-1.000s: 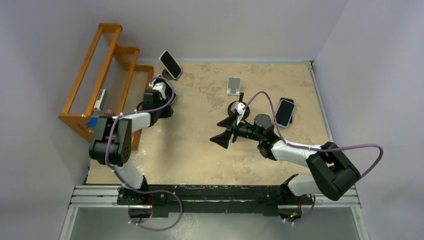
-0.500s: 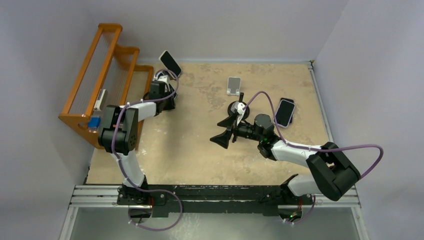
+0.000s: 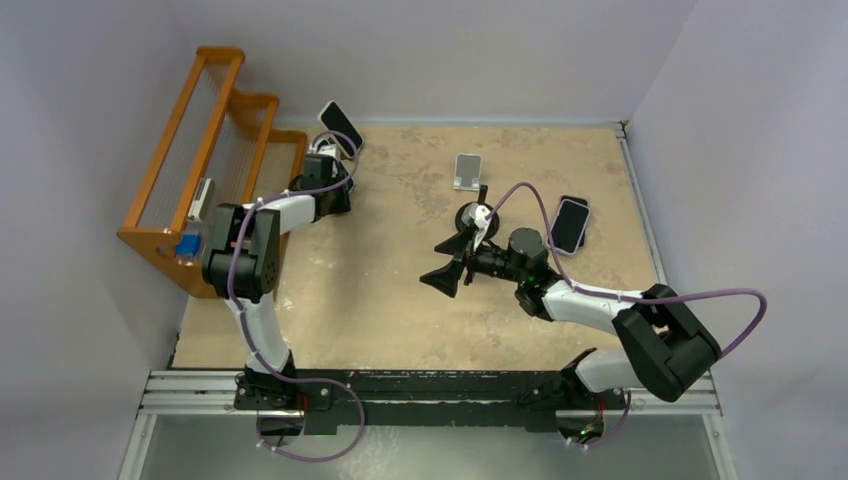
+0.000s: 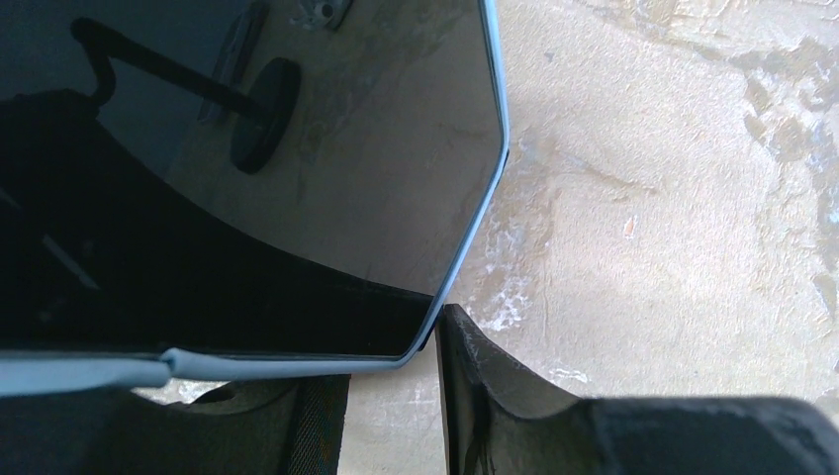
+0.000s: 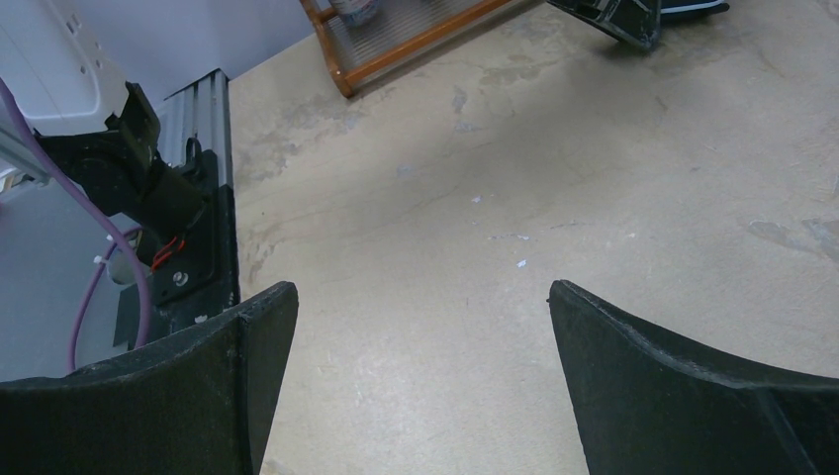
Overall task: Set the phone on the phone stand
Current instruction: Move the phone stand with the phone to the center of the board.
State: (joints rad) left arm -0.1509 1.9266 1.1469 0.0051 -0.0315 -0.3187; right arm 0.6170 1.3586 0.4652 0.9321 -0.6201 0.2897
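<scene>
A phone (image 3: 338, 122) with a light blue rim leans tilted at the back left of the table; what it leans on is hidden. In the left wrist view its dark screen (image 4: 297, 148) fills the upper left. My left gripper (image 3: 337, 152) is right at its lower edge. The jaws stand a narrow gap apart with nothing between them (image 4: 391, 376). The right fingertip (image 4: 465, 346) touches the phone's corner, and the left finger lies under its bottom edge. My right gripper (image 3: 445, 265) hovers wide open and empty over mid-table (image 5: 423, 297).
A silver phone stand (image 3: 466, 170) and a black round stand (image 3: 472, 215) sit mid-back. One dark phone lies at the right. An orange wooden rack (image 3: 210, 150) lines the left edge and also shows in the right wrist view (image 5: 396, 40).
My left gripper has moved away from me, up against the leaning phone. The right arm has not moved.
</scene>
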